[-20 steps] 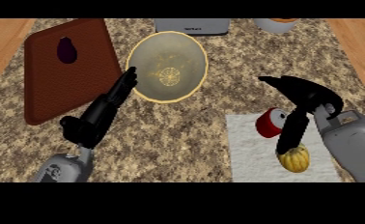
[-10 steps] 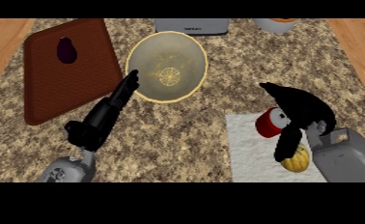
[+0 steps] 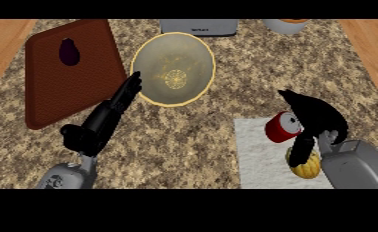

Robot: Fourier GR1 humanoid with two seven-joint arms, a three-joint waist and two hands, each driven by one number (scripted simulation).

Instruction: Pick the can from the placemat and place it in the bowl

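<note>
Hovering over the white placemat (image 3: 258,151), the right hand (image 3: 316,118) arches above the red can (image 3: 282,127), fingers bent down alongside it but not wrapped round it. The can stands upright on the placemat's upper part, its pale end facing up. Just below it sits a yellow fruit (image 3: 304,166), partly hidden by the hand. Over on the left, the left hand (image 3: 111,113) stretches out with straight fingers, tips at the rim of the yellow bowl (image 3: 174,69). A brown cutting board (image 3: 66,76) carries a dark eggplant (image 3: 69,52).
</note>
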